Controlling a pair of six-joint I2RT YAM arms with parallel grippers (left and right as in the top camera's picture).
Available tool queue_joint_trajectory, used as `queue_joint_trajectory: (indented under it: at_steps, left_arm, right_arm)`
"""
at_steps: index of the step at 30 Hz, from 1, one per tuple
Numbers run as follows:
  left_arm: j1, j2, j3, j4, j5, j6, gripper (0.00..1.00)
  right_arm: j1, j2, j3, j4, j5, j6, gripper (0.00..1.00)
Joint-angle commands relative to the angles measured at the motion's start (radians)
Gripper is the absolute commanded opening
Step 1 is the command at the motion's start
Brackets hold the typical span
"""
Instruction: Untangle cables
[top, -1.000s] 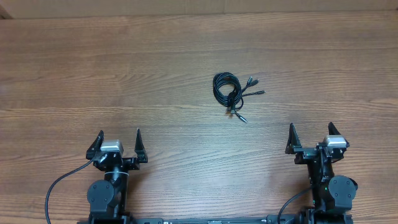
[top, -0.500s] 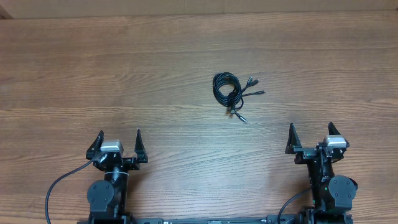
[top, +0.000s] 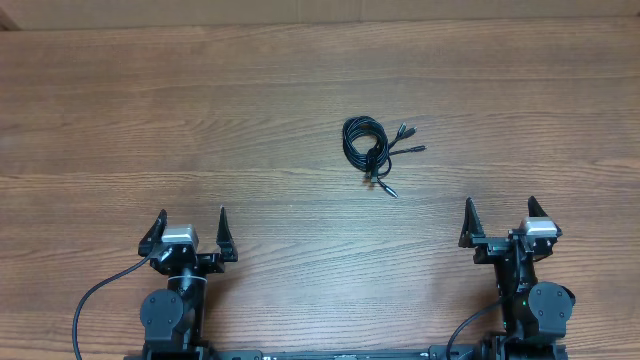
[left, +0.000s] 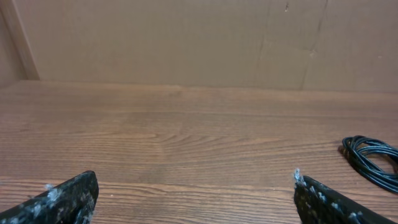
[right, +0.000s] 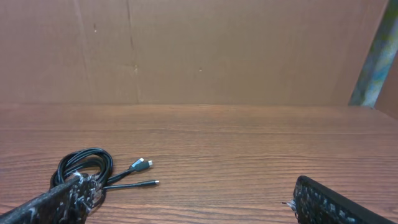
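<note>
Cables (top: 372, 148) lie in one small black tangle on the wooden desk (top: 100, 100), a little right of its middle and well out in front of both arms. Most of the cord is wound into a tight coil, and a few loose ends (top: 412, 149) with small plugs stick out from it, toward the right and toward the near edge. The left tool (top: 191, 213) sits at the near edge on the left, its two fingers spread wide with nothing between them. The tangle is well apart from it, farther out and off to its right. In the left wrist view only an edge of the cables (left: 373, 158) shows, at the far right of the picture, beyond and outside the right finger of the left tool (left: 194, 177). The right tool (top: 501, 201) sits at the near edge on the right, likewise spread wide and holding nothing. The tangle lies farther out and to its left, somewhat nearer to it than to the left tool. In the right wrist view the cables (right: 84, 165) rest just beyond the tip of the left finger of the right tool (right: 193, 183), with two loose ends (right: 142, 163) pointing right across the desk ahead of the open gap. Neither tool touches the cables. A plain brown board (right: 249, 50) stands along the desk's far side.
</note>
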Motion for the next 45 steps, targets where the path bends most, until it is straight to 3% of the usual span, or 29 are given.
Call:
queue_joint_trajectory:
  at_steps: [1,32,41,45]
  left_arm:
    - [0.006,-0.006,-0.003,0.001,0.005,0.022,1.00]
    - [0.006,-0.006,0.001,-0.005,0.010,0.023,1.00]
    - [0.006,0.009,0.214,-0.273,0.013,0.022,1.00]
    - [0.006,0.109,0.334,-0.317,0.014,0.022,0.99]
  right_arm:
    - [0.005,-0.011,-0.010,0.003,0.002,-0.001,1.00]
    - [0.005,-0.011,-0.010,0.003,0.002,-0.001,1.00]
    - [0.005,-0.011,-0.010,0.003,0.002,-0.001,1.00]
    - [0.005,-0.011,-0.010,0.003,0.002,-0.001,1.00]
